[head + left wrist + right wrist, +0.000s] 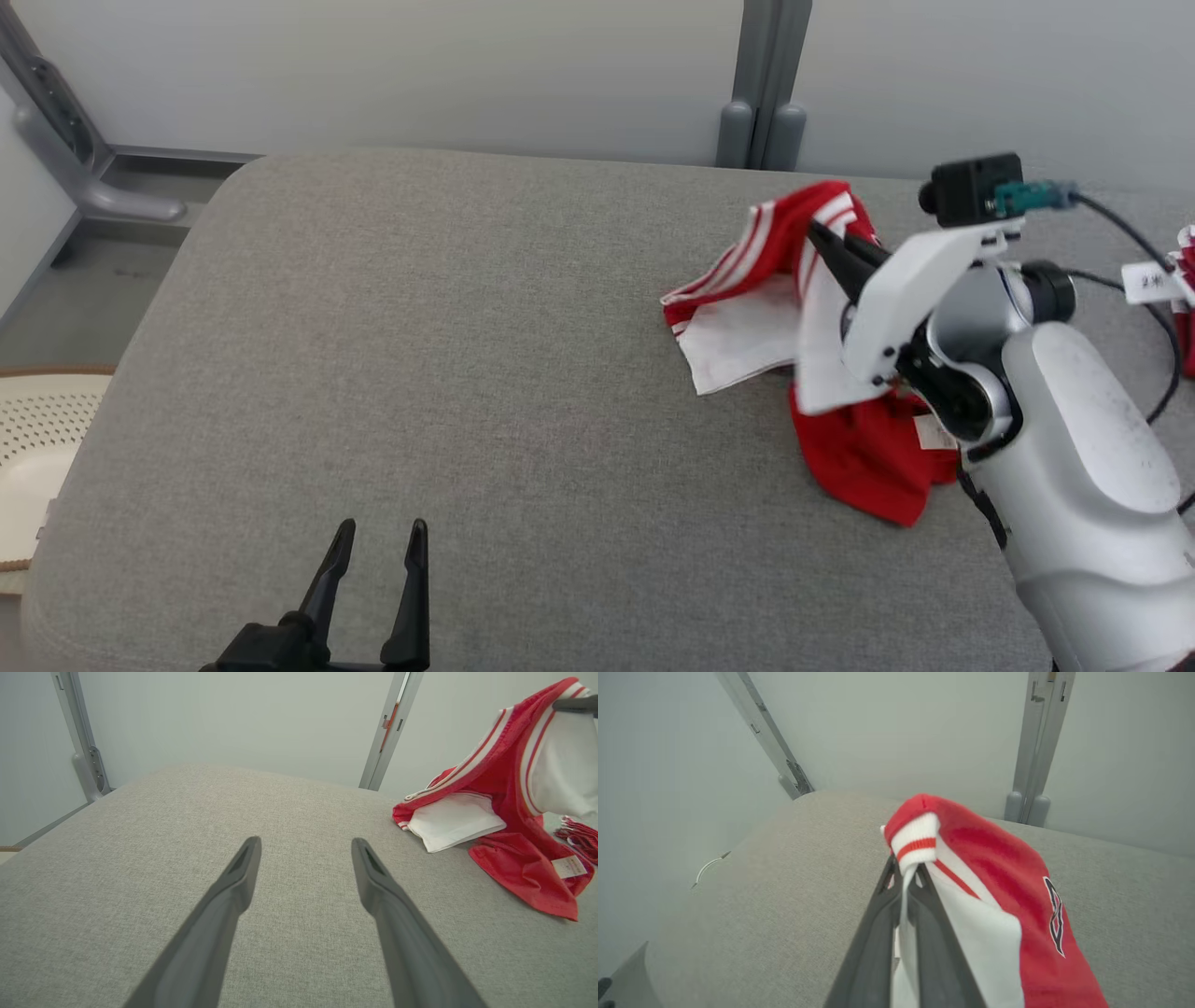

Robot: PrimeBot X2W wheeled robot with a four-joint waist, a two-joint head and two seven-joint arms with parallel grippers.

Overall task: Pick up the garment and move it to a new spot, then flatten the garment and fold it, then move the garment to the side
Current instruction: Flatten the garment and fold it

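Here, head view: the red-and-white garment (868, 457) lies bunched at the right of the grey cushion (467, 355), its upper edge raised off the cushion in the right gripper (822, 235), which is clenched on the cloth; the left gripper (383, 532) sits near the front edge, well apart, fingers spread and holding nothing. Left wrist view: spread fingers above bare cushion, garment at upper right. Right wrist view: both fingers pinch a white, red-striped hem, cloth draping to the right.

The crumpled red-and-white garment (868, 457) is pinched by its striped edge in the right claw (820, 235), its remainder slumped beneath.
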